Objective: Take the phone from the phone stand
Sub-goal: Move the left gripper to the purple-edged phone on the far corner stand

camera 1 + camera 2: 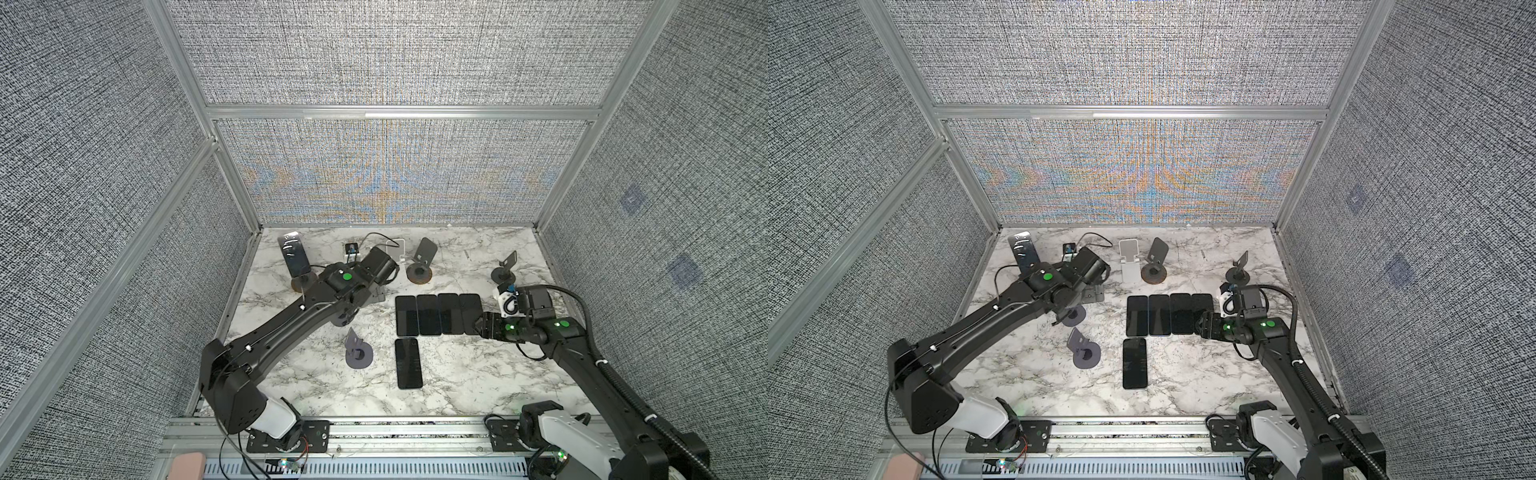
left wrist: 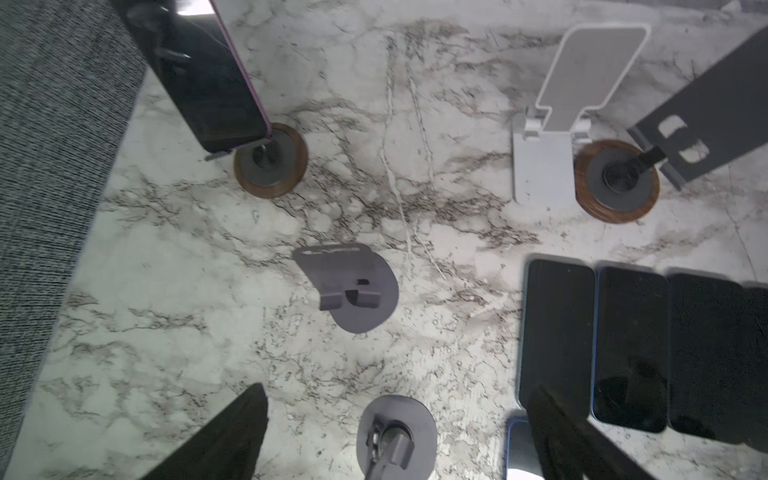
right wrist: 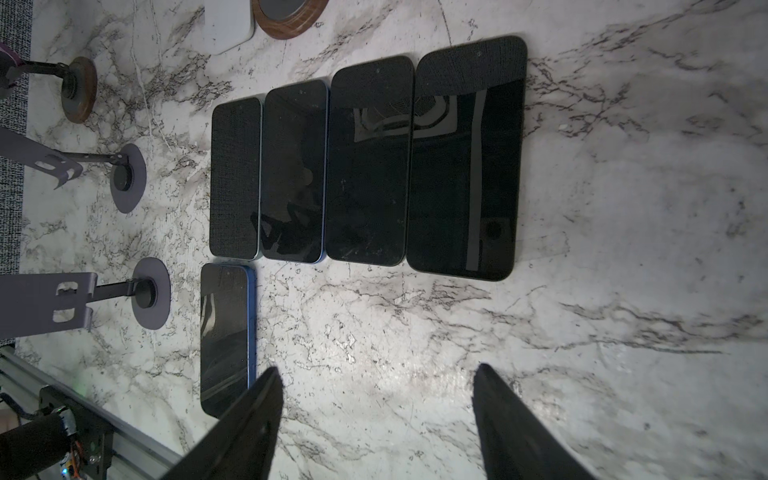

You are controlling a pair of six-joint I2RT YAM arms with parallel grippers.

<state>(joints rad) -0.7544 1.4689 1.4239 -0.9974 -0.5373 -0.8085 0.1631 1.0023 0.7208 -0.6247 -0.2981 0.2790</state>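
The phone leans on a phone stand with a round wooden base at the table's back left corner; the left wrist view shows the phone dark-screened with a pink edge, resting on the stand. My left gripper is open wide and points down at the table, short of that stand, above a bare grey stand. Its arm hides it in both top views. My right gripper is open and empty, at the right end of a phone row.
Several dark phones lie flat side by side mid-table, another one in front of them. Bare stands: grey, white, dark on a wooden base, small dark. Fabric walls enclose the table.
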